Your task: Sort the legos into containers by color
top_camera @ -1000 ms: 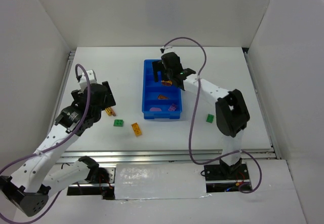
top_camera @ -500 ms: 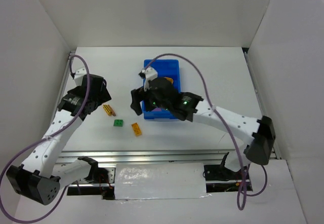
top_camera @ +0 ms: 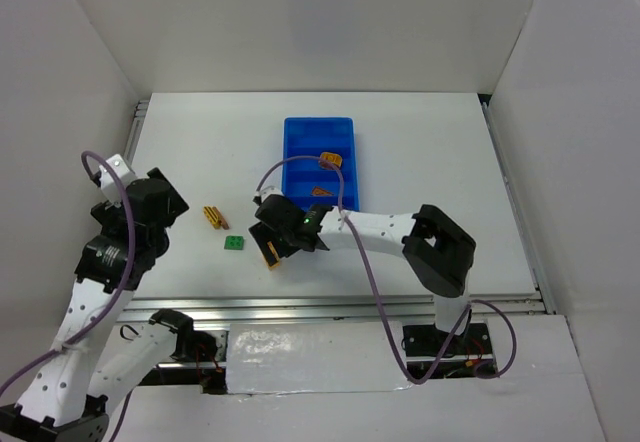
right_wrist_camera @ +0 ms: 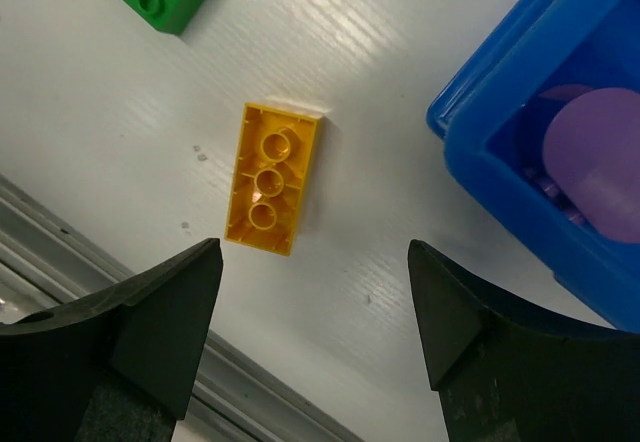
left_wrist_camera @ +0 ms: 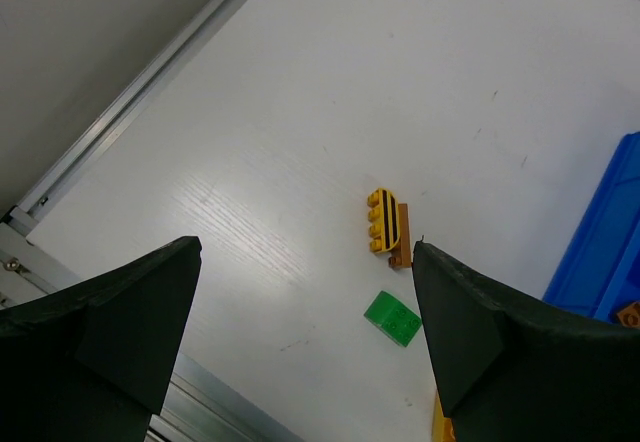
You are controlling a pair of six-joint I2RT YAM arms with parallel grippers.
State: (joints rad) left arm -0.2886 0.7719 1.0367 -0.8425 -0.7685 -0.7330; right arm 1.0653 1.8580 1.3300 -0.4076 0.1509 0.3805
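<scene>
The blue tray stands mid-table with an orange brick and a brown brick in separate compartments. A purple piece lies in its near compartment. My right gripper is open and empty, hovering over a yellow brick that lies upside down on the table; the brick sits ahead of the open fingers. A green brick and a yellow-black striped brick on a brown one lie left of the tray. My left gripper is open and empty, well left of them.
White walls close in the table on three sides. A metal rail runs along the near edge, close to the yellow brick. The left wrist view shows the striped brick, the green brick and the tray corner.
My right gripper has left the tray and swung down and left to hover over the yellow brick. My left arm has pulled back to the left and nearer the front edge.
</scene>
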